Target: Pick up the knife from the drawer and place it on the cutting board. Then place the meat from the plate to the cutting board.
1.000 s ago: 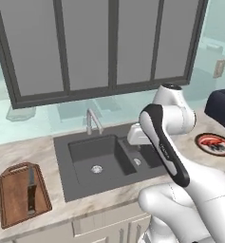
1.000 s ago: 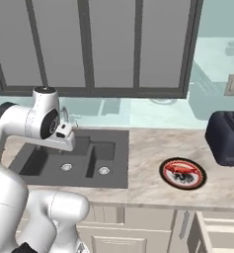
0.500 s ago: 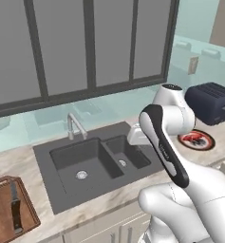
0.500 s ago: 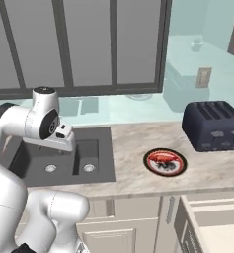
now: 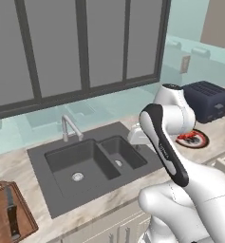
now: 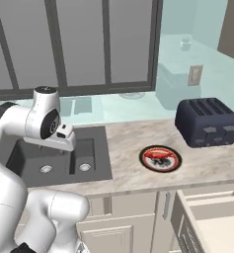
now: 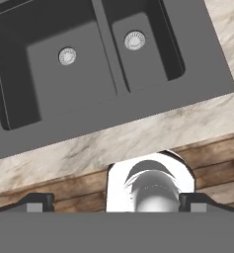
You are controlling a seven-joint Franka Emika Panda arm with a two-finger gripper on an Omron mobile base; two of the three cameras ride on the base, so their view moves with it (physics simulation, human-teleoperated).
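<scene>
Base just rolled right: the reddish-brown wooden cutting board (image 5: 7, 216), small dark-handled knife (image 5: 12, 219) already on it, slid far left. The reddish meat (image 6: 159, 157) waits on the dark-rimmed plate (image 6: 160, 168), bench centre. Fingers (image 7: 33, 202) spread wide, empty.

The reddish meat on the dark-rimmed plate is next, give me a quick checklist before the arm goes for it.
1. Small dark-handled knife lies on the reddish-brown wooden cutting board: ok.
2. Reddish meat piece sits on the round dark-rimmed plate: ok.
3. Gripper open and holding nothing: ok.
4. Gripper above the plate: not ok, it looks down on the dark double sink.
5. Counter around the plate free; the dark toaster stands apart from it: ok.
6. Cream drawer at the lower right stands open beside the base: cannot tell whether it hampers the reach.
</scene>
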